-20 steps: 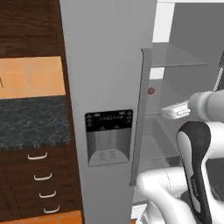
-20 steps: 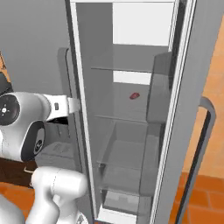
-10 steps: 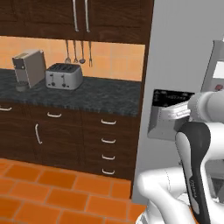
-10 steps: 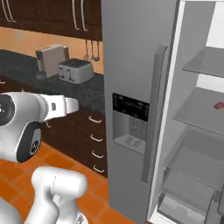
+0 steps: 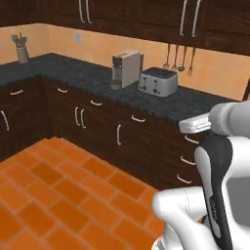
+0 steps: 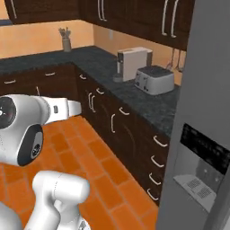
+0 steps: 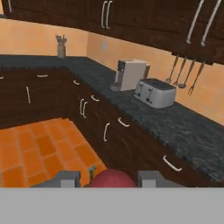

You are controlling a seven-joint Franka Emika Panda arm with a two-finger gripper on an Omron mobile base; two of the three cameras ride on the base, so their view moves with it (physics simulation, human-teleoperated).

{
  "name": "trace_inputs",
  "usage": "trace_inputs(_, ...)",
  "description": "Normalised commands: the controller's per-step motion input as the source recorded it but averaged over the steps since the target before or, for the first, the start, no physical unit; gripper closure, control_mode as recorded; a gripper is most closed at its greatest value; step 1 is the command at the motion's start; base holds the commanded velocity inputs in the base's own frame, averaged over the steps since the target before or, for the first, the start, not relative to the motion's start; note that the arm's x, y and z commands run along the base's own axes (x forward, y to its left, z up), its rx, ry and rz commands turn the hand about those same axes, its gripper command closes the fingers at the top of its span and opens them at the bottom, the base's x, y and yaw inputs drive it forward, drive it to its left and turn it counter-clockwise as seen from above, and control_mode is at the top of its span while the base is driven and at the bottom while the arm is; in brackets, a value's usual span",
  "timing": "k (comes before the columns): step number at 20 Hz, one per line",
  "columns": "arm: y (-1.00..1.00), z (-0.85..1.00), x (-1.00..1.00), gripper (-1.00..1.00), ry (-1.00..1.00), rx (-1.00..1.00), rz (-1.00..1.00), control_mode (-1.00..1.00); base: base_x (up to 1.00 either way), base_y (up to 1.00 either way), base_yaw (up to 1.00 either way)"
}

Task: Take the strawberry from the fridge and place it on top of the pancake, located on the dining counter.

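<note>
Strawberry [image 7: 110,179] sits between fingertips [image 7: 65,179], gripper [image 7: 108,180] clenched on it. Fridge [image 6: 202,134] fills right edge of right base view, door face with dispenser [image 6: 202,159]. Black counter [image 5: 88,78] wraps corner; toaster [image 5: 157,81], coffee machine [image 5: 126,69] on it. Orange tile floor [image 5: 53,195] open ahead.

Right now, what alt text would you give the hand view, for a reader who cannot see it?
A small red rounded strawberry sits between the two dark fingertips of the tool at the bottom. Beyond lie orange floor tiles and a black-topped dark wood counter carrying a beige coffee machine and a silver toaster.
</note>
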Motion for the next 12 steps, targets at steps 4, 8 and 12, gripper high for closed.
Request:
trace_inputs(4,0.0,0.0,0.0,1.0,0.0,0.0,0.0,1.0,-0.64,0.06,0.72)
trace_inputs(8,0.0,0.0,0.0,1.0,0.0,0.0,0.0,1.0,-0.95,-0.07,0.59)
trace_inputs(12,0.0,0.0,0.0,1.0,0.0,0.0,0.0,1.0,-1.0,-0.12,0.44)
